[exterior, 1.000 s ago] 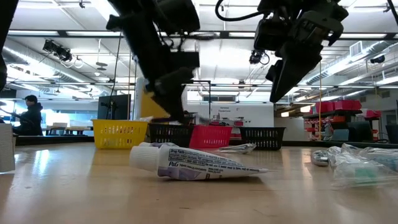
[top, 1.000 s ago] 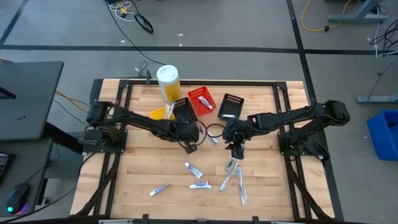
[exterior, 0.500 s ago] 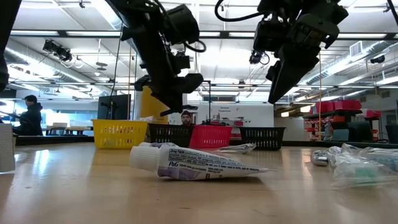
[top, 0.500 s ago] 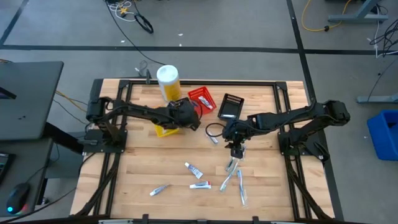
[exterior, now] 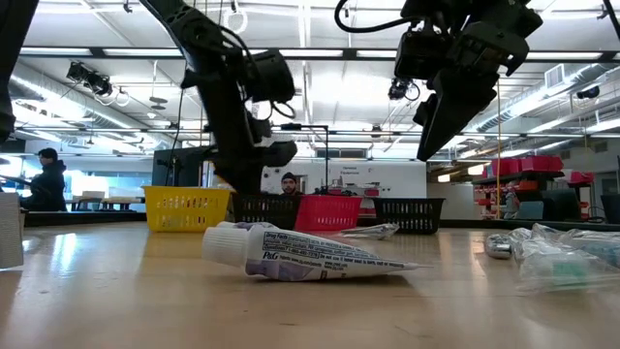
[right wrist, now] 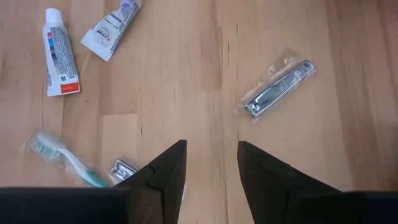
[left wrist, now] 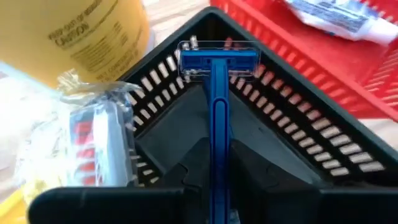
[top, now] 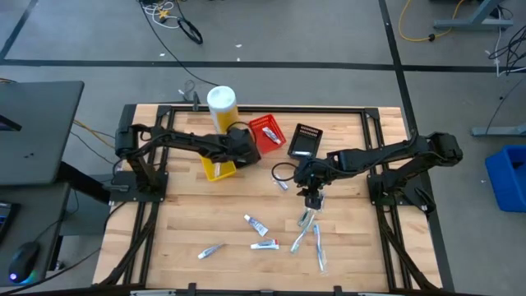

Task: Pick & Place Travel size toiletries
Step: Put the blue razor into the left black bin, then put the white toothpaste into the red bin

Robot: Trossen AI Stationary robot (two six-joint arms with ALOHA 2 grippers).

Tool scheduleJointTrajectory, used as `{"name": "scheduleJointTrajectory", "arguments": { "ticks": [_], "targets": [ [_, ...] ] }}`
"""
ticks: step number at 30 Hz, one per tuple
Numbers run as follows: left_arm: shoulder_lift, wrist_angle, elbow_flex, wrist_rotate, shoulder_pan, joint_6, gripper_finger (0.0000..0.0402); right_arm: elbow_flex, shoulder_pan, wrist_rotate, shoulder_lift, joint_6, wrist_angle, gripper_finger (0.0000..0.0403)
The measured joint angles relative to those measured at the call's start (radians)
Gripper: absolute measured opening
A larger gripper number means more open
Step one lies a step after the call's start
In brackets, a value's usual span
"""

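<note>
Sorting is partly done: a blue razor (left wrist: 217, 106) is clamped in the left gripper (left wrist: 214, 180) over a black basket (left wrist: 298, 149); a tube (left wrist: 336, 17) is seen in the red basket (left wrist: 373, 81); several tubes (top: 256, 224) remain on the table (top: 181, 230); right gripper (right wrist: 211, 163) hovers with fingers apart.

Grey floor (top: 329, 33) around a wooden table (top: 189, 222), yellow cable (top: 415, 25) and black cable (top: 177, 20) loose on it, blue bin (top: 505, 177) at the right edge. Dark desk (top: 33, 131) to the left. Ceiling strip lights (exterior: 97, 50), shelving with red bins (exterior: 518, 165), a person (exterior: 44, 179) seated far back.
</note>
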Motion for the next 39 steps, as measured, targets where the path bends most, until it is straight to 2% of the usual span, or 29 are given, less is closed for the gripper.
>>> {"name": "scheduleJointTrajectory", "arguments": {
  "ticks": [3, 7, 13, 21, 31, 39],
  "targets": [
    [0.000, 0.031, -0.023, 0.005, 0.001, -0.013, 0.0054, 0.000, 0.000, 0.000, 0.000, 0.000, 0.000, 0.0151],
    [0.000, 0.070, -0.029, 0.074, 0.010, -0.010, 0.0059, 0.000, 0.000, 0.000, 0.000, 0.000, 0.000, 0.0150],
    [0.000, 0.067, -0.029, 0.083, 0.027, -0.003, 0.0095, 0.000, 0.000, 0.000, 0.000, 0.000, 0.000, 0.0151],
    [0.000, 0.067, 0.003, 0.103, 0.023, 0.176, 0.0131, 0.000, 0.000, -0.001, 0.000, 0.009, -0.001, 0.0151],
    [0.000, 0.069, 0.155, 0.311, -0.057, 0.517, 0.0121, -0.092, 0.000, -0.003, -0.001, 0.051, 0.039, 0.0151],
    [0.000, 0.060, 0.198, 0.547, -0.184, 0.740, 0.0122, -0.191, 0.002, -0.008, -0.001, 0.079, 0.174, 0.0151]
  ]
}}
